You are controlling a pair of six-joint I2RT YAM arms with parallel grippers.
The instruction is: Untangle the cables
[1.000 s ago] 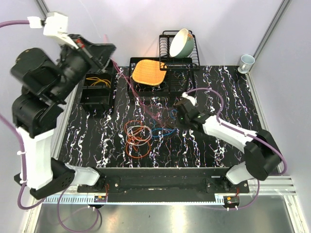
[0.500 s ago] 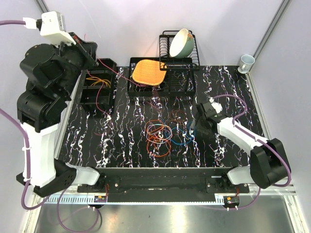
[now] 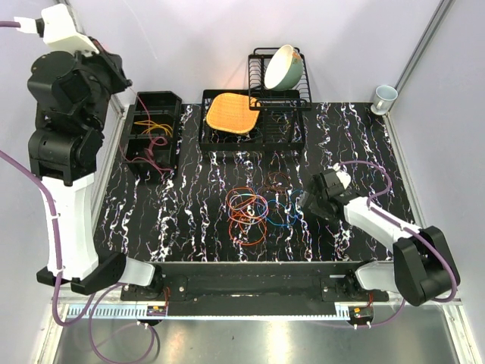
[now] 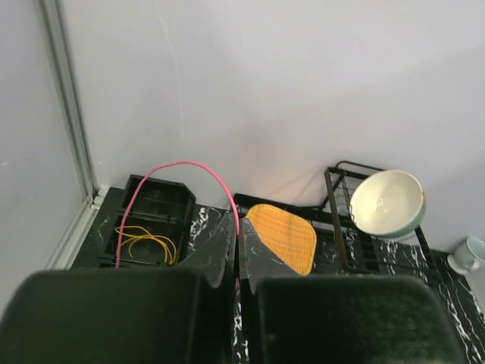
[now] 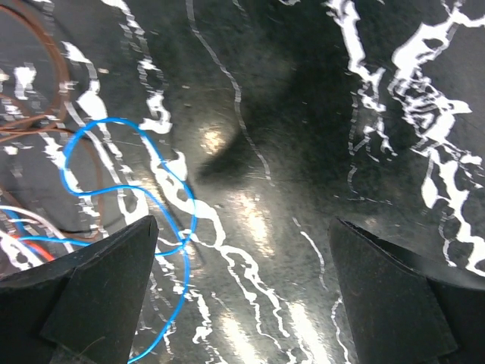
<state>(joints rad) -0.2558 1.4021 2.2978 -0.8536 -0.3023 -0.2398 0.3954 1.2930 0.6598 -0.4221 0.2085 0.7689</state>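
Left claw (image 4: 239,227), pinching pink cable (image 4: 182,164), has drawn it from tangle (image 3: 254,208) into upper-left bin (image 3: 159,95): one freed. Right claw (image 5: 242,231) wide.

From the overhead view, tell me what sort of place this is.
Probably a robot test cell dressed as a kitchen counter: plain panel walls on an aluminium frame, a marble-patterned tabletop, and a dish rack holding a bowl.

Your right gripper (image 5: 244,221) has bare desk (image 5: 303,136) ahead, between its spread fingers. Blue cable (image 5: 129,182) loops crowd one finger's side.
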